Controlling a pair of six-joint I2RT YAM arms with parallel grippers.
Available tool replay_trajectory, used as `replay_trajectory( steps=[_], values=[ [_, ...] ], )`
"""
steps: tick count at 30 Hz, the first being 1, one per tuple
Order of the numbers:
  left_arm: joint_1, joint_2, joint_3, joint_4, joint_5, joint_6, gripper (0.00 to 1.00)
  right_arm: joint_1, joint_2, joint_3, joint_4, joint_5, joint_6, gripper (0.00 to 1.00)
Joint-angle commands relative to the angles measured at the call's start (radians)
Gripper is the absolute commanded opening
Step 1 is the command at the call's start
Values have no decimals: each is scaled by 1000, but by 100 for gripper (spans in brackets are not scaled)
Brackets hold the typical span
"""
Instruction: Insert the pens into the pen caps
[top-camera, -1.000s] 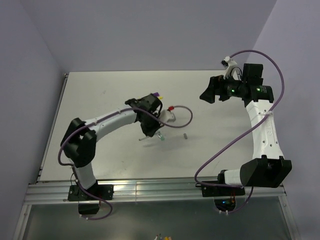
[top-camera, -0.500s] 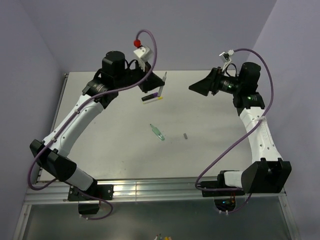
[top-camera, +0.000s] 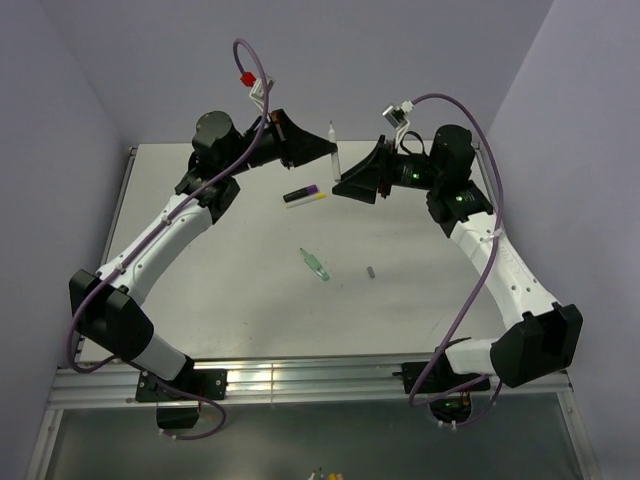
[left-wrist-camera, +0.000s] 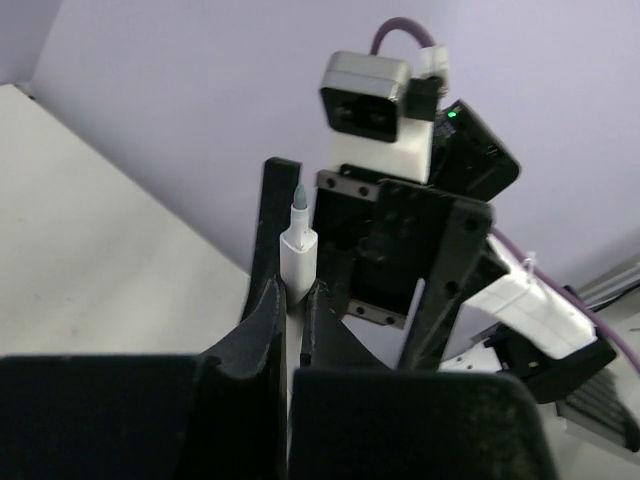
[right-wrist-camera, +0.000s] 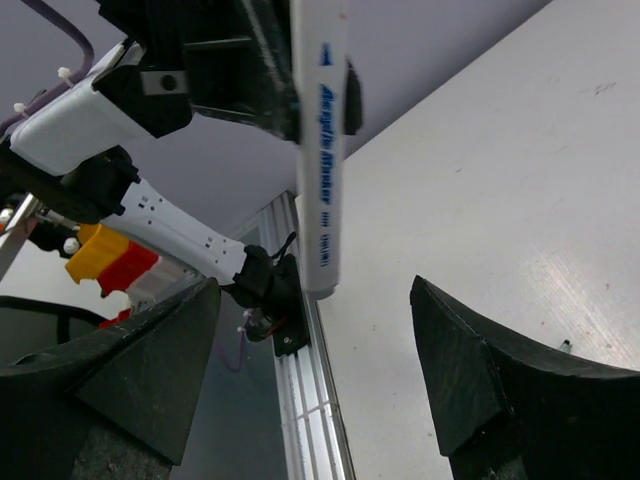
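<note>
Down below, a white table (top-camera: 200, 260). Up over its far side, left arm (top-camera: 160, 235) and right arm (top-camera: 500, 262), facing each other. Left gripper (top-camera: 326, 152) pinched tight on the grey-white pen (top-camera: 334, 148), tip pointing up. Right gripper (top-camera: 352, 184) spread wide, holding nothing, just beside that pen. Flat on the table: black pen (top-camera: 298, 194) and yellow-white pen (top-camera: 312, 199) side by side, green pen (top-camera: 315, 265) nearer the arm bases, tiny grey cap (top-camera: 371, 270) near it.
</note>
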Motion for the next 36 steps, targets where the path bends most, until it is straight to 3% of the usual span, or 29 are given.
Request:
replay_trajectory(
  steps=[1, 5, 12, 17, 24, 27, 29, 30, 32, 33, 36],
  values=[
    [-4, 4, -23, 161, 18, -159, 0, 24, 24, 37, 47, 17, 27, 84],
    [-17, 8, -34, 177, 17, -169, 0, 27, 39, 43, 64, 12, 54, 70],
    [-26, 22, -35, 175, 9, -162, 0, 27, 47, 17, 212, -46, 205, 59],
    [-29, 27, -40, 169, 4, -156, 0, 27, 38, 3, 231, -52, 222, 43],
    [-27, 28, -31, 163, 3, -150, 0, 27, 32, -20, 231, -65, 219, 35],
    [-29, 30, -37, 166, 7, -147, 0, 24, 27, -23, 231, -63, 216, 23],
    [-29, 30, -43, 172, 24, -142, 0, 26, 24, -25, 231, -60, 214, 5],
    [-29, 30, -44, 169, 29, -141, 5, 26, 22, -25, 229, -57, 213, 0],
    [-29, 30, -49, 172, 36, -127, 20, 26, 15, -28, 229, -54, 211, 0],
    [-29, 30, -46, 165, 41, -116, 38, 23, 13, -31, 229, -51, 211, 0],
    [-20, 27, -29, 126, 47, -58, 71, 7, 1, -43, 229, -45, 213, 0]
  ],
)
